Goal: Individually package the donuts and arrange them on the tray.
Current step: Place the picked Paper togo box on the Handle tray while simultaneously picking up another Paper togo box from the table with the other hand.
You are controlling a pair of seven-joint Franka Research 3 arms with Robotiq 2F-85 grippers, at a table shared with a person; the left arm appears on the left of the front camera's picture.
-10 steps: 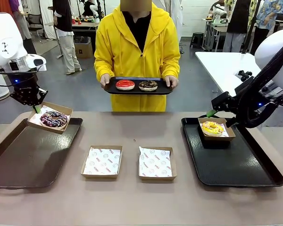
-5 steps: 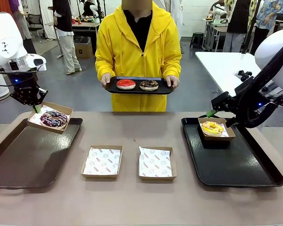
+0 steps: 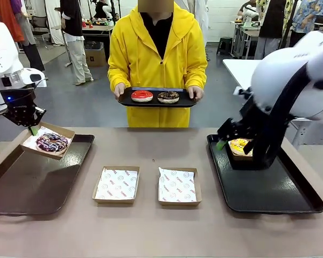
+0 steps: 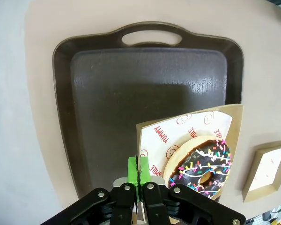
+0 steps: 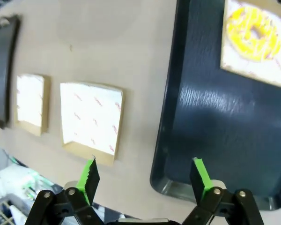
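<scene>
My left gripper (image 3: 32, 129) is shut on the rim of a paper-lined cardboard box (image 3: 47, 144) that holds the dark sprinkled donut (image 3: 51, 142), tilted above the far corner of the left tray (image 3: 37, 180). In the left wrist view the shut fingers (image 4: 138, 176) pinch the box edge beside that donut (image 4: 203, 164) over the tray (image 4: 107, 103). My right gripper (image 3: 220, 144) stands open above the right tray's (image 3: 274, 193) left edge, near the boxed yellow donut (image 3: 238, 145). The right wrist view has the open gripper (image 5: 145, 173) and the yellow donut (image 5: 254, 33). A person holds a small tray (image 3: 157, 103) with a red donut (image 3: 142, 96) and a chocolate donut (image 3: 168, 97).
Two empty paper-lined boxes (image 3: 116, 184) (image 3: 177, 186) sit side by side at the table's middle, between the trays. The right wrist view has them as well: one box (image 5: 91, 119) lies ahead of the left finger's tip, the other box (image 5: 30, 103) farther off. The person stands at the far edge.
My left gripper carried the boxed sprinkled donut left and slightly lower over the left tray. The right arm swung left, away from the yellow donut's box, still open.
</scene>
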